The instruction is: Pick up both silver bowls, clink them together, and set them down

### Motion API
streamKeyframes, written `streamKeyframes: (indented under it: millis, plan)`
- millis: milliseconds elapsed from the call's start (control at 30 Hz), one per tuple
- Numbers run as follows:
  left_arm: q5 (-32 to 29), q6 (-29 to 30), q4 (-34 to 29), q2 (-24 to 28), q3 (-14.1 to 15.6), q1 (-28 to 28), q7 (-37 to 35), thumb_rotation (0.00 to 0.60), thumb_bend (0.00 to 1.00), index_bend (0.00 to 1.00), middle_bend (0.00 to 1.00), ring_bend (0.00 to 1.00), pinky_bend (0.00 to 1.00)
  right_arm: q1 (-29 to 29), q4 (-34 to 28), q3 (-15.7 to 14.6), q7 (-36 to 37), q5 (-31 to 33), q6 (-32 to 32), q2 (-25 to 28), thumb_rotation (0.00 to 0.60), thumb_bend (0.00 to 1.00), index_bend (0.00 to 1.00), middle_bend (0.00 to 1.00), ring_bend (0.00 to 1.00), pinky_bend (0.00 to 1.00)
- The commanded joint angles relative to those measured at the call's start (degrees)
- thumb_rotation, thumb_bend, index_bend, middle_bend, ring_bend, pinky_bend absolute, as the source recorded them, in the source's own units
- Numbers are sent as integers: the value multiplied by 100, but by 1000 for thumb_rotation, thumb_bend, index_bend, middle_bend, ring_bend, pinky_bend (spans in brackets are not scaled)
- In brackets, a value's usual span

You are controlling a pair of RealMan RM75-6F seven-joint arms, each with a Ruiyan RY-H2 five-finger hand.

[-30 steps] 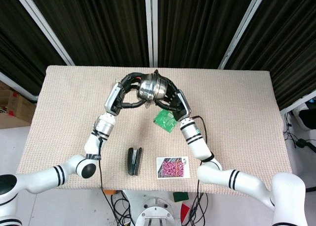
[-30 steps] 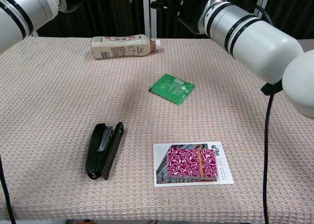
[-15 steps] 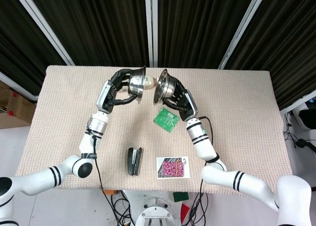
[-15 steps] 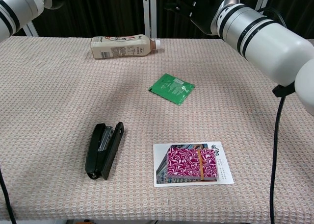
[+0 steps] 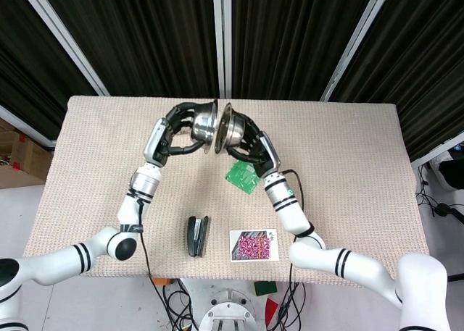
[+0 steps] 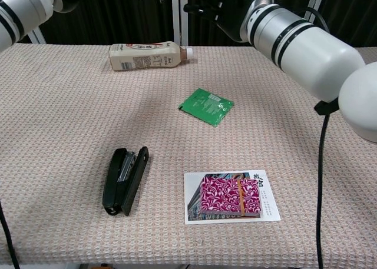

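— What are the hands doing?

— The left hand (image 5: 176, 132) wraps its fingers around one silver bowl (image 5: 205, 124), and the right hand (image 5: 250, 147) clasps the other silver bowl (image 5: 230, 127). Both bowls are raised above the table (image 5: 348, 164), tipped on their sides, rims facing each other and just about touching between the two hands.

— Can the chest camera confirm that?

— Barely. Only the dark fingers of the right hand (image 6: 215, 4) and the bowls' lower edges show at its top border.

— What lies around them?

— Just below the right hand sits a green packet (image 5: 242, 176). A bottle (image 6: 147, 55) lies on its side beneath the raised hands, on the left hand's side. Nearer the robot, well below the left hand, is a black stapler (image 5: 197, 235), and beside it, toward the right arm, a card with a pink pattern (image 5: 253, 245).
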Motion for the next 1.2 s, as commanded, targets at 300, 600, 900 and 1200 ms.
streamKeyframes:
  millis: [300,600,900,1200]
  plan:
    - [-151,-134,187,832,909,843,1069,600,208,553,534,431,522,-1250,-663,-800,-449,-207,263,1421,600,197,638,492,475,595]
    - [-546,-512,157,1776,1452,962,3625,600,208,563,543,449,544,-1737,-1127,-1698,-1973,-342,-192,2853,600,205,638,490,477,596]
    - [-1337,-750,-40,1802,1588,694,5638,600,209,563,545,449,522,-1486,-1465,-1958,-5750,1387,53,3083,600,228,638,488,477,596]
    - [-1548,-846,-60,1680,1608,542,6243,600,200,300,460,401,489,-1033,-1689,-1966,-7998,2880,549,2768,600,185,386,318,319,475]
